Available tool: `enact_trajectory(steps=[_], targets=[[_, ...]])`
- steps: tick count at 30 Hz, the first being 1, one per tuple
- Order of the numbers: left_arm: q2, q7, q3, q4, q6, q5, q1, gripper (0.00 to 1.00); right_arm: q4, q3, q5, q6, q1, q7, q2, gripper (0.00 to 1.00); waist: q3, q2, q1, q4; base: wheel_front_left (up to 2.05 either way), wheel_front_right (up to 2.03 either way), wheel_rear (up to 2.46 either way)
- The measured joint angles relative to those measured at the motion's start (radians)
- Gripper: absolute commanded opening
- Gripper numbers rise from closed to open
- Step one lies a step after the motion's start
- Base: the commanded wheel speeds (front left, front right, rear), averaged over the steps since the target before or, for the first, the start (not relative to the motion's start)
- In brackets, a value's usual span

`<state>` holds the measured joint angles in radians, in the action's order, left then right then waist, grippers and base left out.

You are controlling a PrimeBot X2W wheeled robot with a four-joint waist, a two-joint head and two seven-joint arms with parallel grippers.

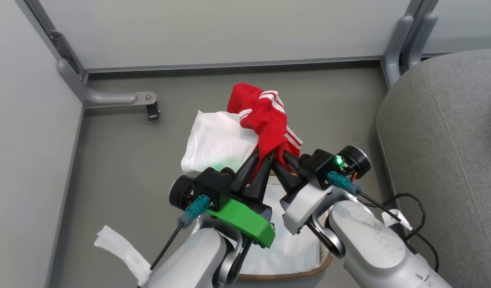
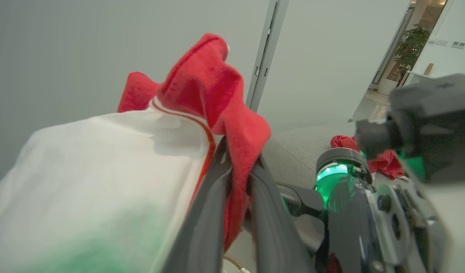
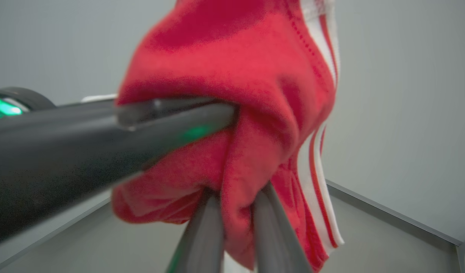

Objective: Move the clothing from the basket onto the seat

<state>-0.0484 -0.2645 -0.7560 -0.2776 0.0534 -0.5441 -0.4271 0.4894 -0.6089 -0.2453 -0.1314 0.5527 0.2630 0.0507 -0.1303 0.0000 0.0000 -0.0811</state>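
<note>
A red garment of the clothing (image 1: 265, 116) with white stripes and a white panel (image 1: 217, 140) hangs in the air above the basket (image 1: 285, 274), whose brown rim and white liner (image 1: 293, 240) show below my arms. My left gripper (image 1: 263, 160) is shut on a red fold, as the left wrist view shows (image 2: 240, 155). My right gripper (image 1: 284, 157) pinches the same garment close beside it, fingers shut on the fabric (image 3: 236, 201). The left gripper's fingers (image 3: 141, 125) cross the right wrist view. The grey seat (image 1: 449, 160) stands to the right, and a second red piece (image 2: 384, 161) lies on it.
Grey partition walls close off the far side and the left, with a metal foot bracket (image 1: 113, 98) on the floor and a post (image 1: 405, 44) at the back right. A white strip (image 1: 117, 244) lies at lower left. A black cable (image 1: 409, 200) hangs by the right arm.
</note>
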Motion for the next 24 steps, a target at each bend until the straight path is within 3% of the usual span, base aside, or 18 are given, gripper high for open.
enact_trajectory(steps=[1, 2, 3, 10, 24], targets=[[-0.001, 0.0, 0.011, 0.003, 0.004, 0.007, 0.0, 0.45, 0.0, 0.007, -0.003, 0.0, -0.006, 0.0, -0.001, 0.0, 0.0, 0.0, 0.0, 0.006, 0.0, 0.0, 0.0], [-0.001, 0.0, 0.019, 0.004, 0.008, 0.015, 0.001, 0.84, 0.002, 0.012, -0.004, 0.0, -0.013, 0.0, -0.001, 0.0, -0.001, 0.0, 0.0, 0.013, 0.0, 0.0, 0.0], [-0.001, 0.001, 0.026, 0.005, 0.008, 0.021, 0.002, 1.0, 0.003, 0.017, -0.009, 0.0, -0.017, 0.0, -0.001, 0.0, -0.001, 0.0, 0.0, 0.019, 0.0, 0.0, 0.0], [-0.001, 0.0, 0.078, -0.021, -0.003, 0.083, 0.011, 1.0, 0.015, 0.077, -0.039, 0.0, -0.059, 0.0, 0.001, 0.0, -0.009, 0.0, 0.0, 0.11, 0.0, 0.0, 0.0], [0.0, 0.0, 0.127, -0.052, -0.058, 0.161, 0.031, 1.0, -0.032, 0.189, -0.057, 0.0, -0.145, 0.0, 0.016, 0.0, -0.03, 0.0, 0.0, 0.417, 0.0, 0.0, 0.0]])
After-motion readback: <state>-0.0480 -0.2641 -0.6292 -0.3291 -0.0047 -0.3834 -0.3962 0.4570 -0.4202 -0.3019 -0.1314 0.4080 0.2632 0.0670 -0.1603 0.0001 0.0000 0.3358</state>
